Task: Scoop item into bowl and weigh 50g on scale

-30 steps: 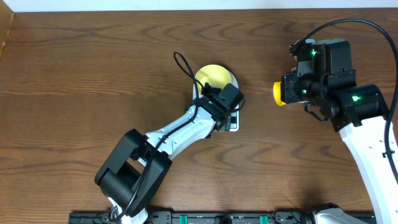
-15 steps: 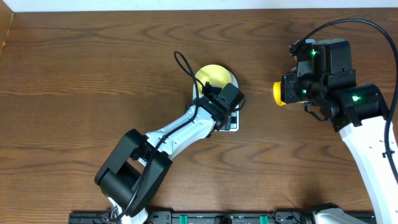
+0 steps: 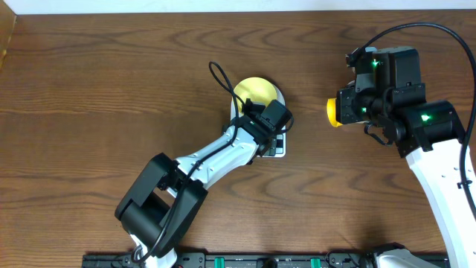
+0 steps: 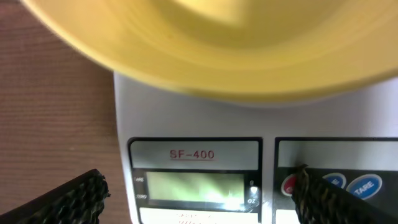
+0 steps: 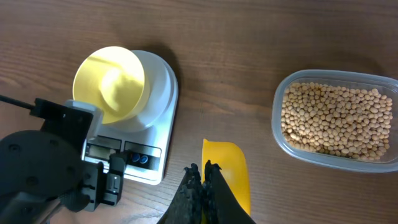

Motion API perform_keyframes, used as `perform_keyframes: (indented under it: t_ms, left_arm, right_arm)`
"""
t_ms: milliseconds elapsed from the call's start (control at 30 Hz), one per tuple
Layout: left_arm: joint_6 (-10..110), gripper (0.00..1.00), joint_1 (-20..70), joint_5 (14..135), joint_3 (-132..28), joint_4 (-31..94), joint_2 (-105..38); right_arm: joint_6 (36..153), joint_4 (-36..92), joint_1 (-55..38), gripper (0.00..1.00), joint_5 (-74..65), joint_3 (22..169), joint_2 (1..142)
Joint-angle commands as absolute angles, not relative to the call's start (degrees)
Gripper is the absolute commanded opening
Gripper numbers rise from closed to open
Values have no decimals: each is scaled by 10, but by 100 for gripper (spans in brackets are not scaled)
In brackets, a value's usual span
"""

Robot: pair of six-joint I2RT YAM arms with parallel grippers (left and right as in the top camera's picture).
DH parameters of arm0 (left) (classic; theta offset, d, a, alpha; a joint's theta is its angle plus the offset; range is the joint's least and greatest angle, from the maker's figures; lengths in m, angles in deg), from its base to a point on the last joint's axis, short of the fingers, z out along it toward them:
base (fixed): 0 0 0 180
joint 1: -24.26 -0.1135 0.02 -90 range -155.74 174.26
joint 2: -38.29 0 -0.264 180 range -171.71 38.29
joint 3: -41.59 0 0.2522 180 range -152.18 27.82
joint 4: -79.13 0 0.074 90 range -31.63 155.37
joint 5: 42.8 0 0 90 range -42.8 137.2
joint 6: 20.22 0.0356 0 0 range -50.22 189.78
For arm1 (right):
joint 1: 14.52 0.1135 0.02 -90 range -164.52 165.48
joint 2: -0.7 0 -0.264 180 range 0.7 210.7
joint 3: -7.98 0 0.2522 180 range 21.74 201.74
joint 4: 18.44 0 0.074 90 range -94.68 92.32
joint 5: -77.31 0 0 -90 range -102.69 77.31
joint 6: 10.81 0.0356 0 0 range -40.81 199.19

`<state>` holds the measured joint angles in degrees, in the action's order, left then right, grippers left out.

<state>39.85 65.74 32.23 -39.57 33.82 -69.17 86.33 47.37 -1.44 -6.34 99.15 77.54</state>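
Note:
The pale-yellow bowl (image 3: pixel 256 90) stands empty on the white scale (image 3: pixel 281 152). My left gripper (image 3: pixel 275 140) is open over the scale's front edge. In the left wrist view its fingers (image 4: pixel 199 198) straddle the display (image 4: pixel 193 186), the right finger tip lying over the red button, with the bowl (image 4: pixel 249 50) just beyond. My right gripper (image 5: pixel 203 173) is shut on the handle of a bright yellow scoop (image 5: pixel 229 167), which looks empty and is held above the table to the right of the scale (image 5: pixel 163 93). The tan beans (image 5: pixel 333 118) fill a clear container.
The clear plastic container (image 5: pixel 280 134) sits on the wood table to the right of the scoop; in the overhead view my right arm (image 3: pixel 387 82) hides it. The scoop's tip (image 3: pixel 333 112) shows to the left of that arm. A black cable (image 3: pixel 217 74) loops beside the bowl.

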Motion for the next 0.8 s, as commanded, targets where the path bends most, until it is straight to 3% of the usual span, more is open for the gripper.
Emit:
perform_keyframes:
  t_ms: [0,767]
  left_arm:
    - [404,98,658,311,-390,338,-708]
    - [404,98,658,311,-390,327,-708]
  right_arm:
    - [862,474,-18,1,-68,1000,779]
    - [862,481,-18,1,-68,1000,779]
